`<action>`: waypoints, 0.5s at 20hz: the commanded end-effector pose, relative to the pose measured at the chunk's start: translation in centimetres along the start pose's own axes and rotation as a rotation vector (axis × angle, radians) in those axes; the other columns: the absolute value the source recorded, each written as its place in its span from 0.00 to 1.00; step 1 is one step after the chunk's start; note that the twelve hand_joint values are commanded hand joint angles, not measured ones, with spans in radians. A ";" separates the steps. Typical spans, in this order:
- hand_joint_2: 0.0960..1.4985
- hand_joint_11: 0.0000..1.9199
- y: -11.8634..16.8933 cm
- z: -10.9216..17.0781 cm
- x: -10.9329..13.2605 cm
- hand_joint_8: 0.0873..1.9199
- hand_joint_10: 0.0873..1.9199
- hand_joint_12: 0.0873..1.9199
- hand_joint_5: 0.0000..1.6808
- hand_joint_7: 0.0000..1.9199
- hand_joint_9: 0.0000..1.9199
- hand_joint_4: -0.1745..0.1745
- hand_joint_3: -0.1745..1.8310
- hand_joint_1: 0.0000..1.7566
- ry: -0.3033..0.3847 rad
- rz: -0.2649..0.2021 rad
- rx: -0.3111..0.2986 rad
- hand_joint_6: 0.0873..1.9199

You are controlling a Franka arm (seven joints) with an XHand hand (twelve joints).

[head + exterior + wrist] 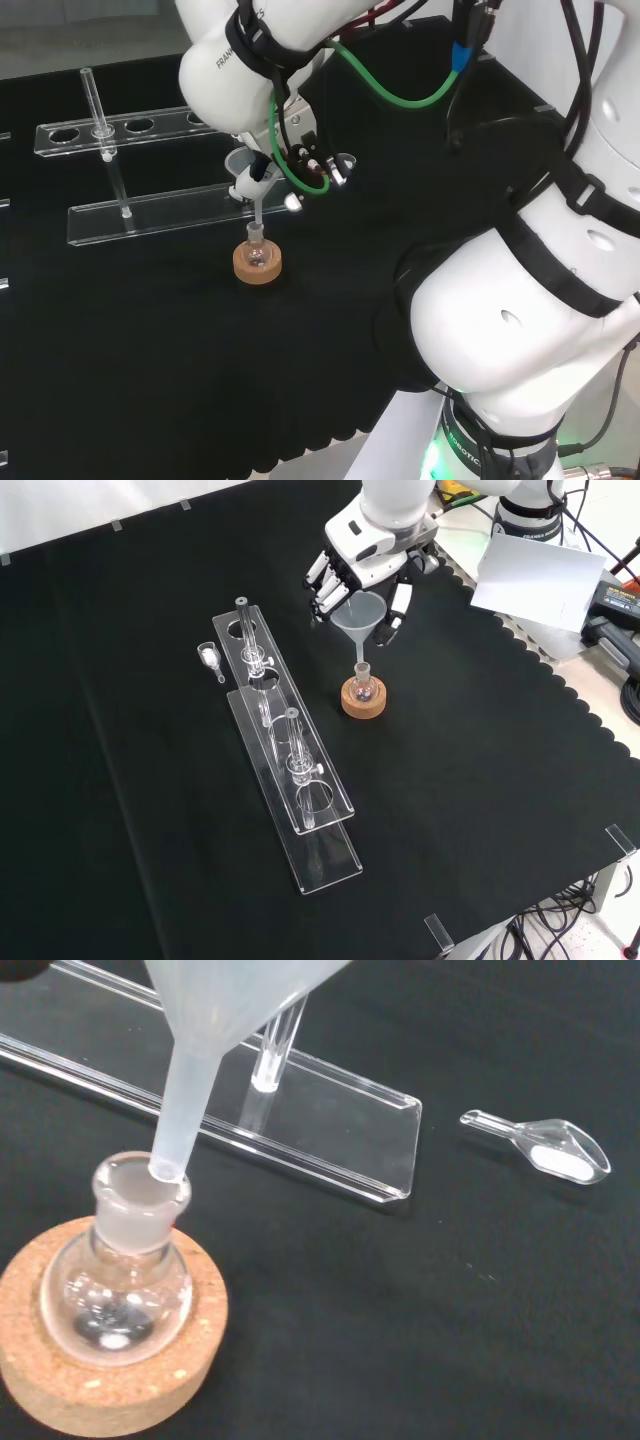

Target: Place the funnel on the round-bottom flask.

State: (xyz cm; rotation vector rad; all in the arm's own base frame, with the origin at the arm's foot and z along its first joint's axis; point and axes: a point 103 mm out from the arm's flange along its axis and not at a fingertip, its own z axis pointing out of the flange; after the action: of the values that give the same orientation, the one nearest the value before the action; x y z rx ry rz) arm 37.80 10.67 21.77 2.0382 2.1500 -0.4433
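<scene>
Robot hand (362,568) has its fingers curled round the funnel (362,615), upper middle of the front view. Stem tip's just entering the round-bottom flask (118,1290) neck; next it probably lowers and lets go.

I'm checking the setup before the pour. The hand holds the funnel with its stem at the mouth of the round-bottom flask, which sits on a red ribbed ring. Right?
Not quite: the round-bottom flask sits on a cork ring, as the wrist view shows. The hand does hold the funnel, stem at the flask's mouth.
</scene>
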 end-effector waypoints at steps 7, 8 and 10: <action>0.55 0.44 0.4 1.1 -0.8 0.38 0.16 0.54 0.48 0.49 0.66 0.31 0.34 0.45 0.023 0.006 0.006 0.35; 0.55 0.44 0.4 1.1 -0.8 0.38 0.16 0.54 0.48 0.49 0.66 0.31 0.34 0.45 0.025 0.007 0.008 0.35; 0.55 0.44 0.4 1.2 -0.8 0.38 0.16 0.54 0.48 0.49 0.66 0.30 0.34 0.45 0.015 0.018 0.014 0.35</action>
State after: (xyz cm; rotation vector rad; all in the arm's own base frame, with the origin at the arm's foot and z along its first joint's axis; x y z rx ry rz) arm 38.10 10.75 21.21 2.0849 2.1086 -0.4407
